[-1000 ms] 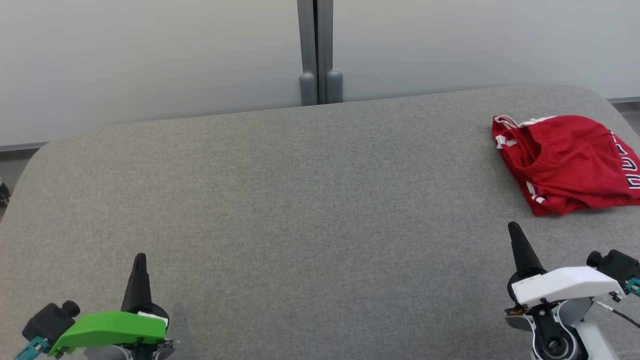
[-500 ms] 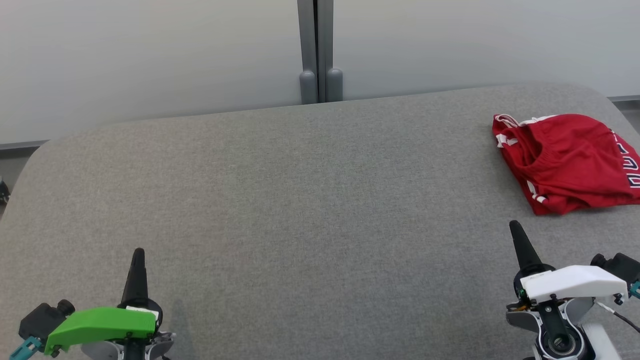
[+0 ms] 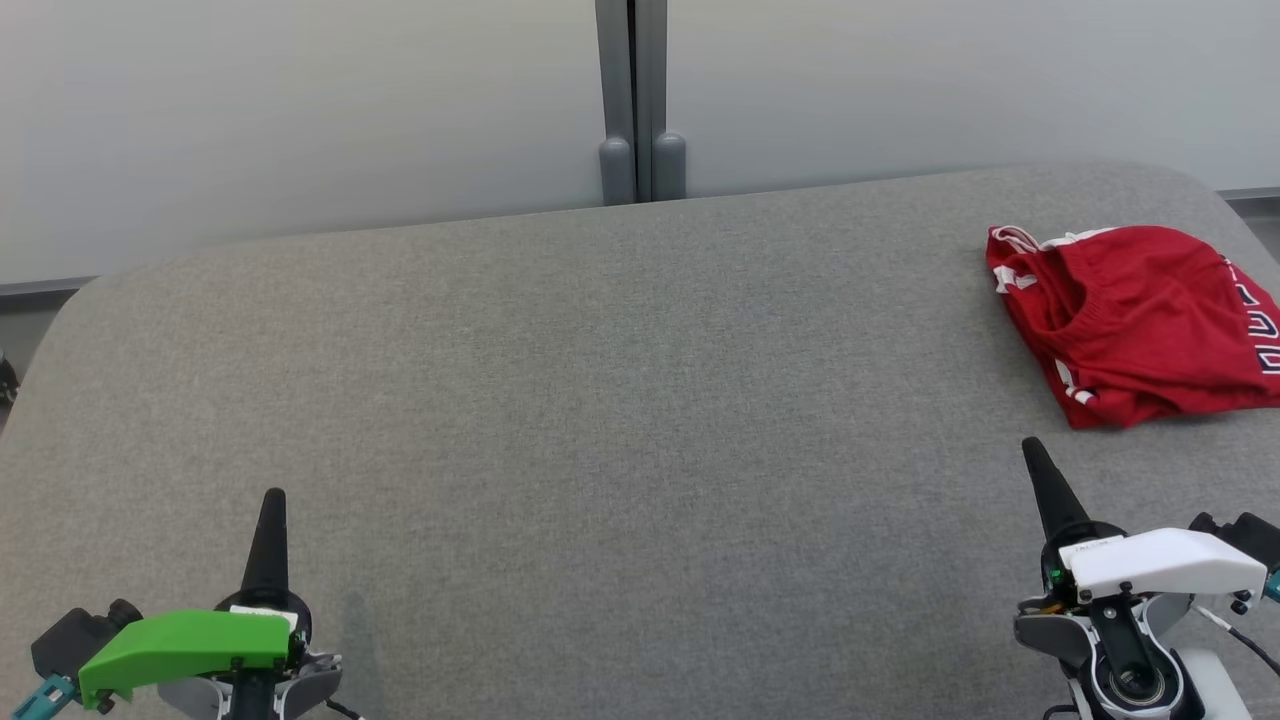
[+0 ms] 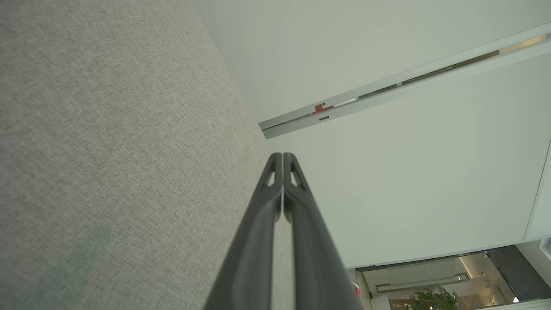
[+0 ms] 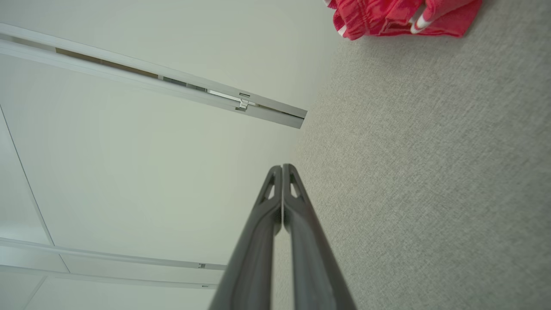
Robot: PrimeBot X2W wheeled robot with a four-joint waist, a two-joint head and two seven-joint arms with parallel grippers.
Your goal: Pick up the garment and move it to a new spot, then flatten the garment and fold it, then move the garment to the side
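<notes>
The garment (image 3: pixel 1140 320) is a red piece with white trim and dark lettering, lying bunched and folded at the far right of the grey padded table (image 3: pixel 620 400). A strip of the garment (image 5: pixel 400 17) also shows at the top of the right wrist view. My right gripper (image 3: pixel 1031 453) stands shut and empty just in front of the garment, a short gap away. At the lower left, my left gripper (image 3: pixel 272 498) is shut and empty, far from the garment. Both wrist views show the fingers (image 4: pixel 275 202) and fingers (image 5: pixel 275 211) pressed together.
A pale wall runs behind the table, with a grey post (image 3: pixel 632 100) at its middle. The table's far corners are rounded, and the garment lies close to the right edge. Bare grey cloth stretches between the two grippers.
Both arms have barely moved, and the view has shifted slightly. The garment lies as before.
</notes>
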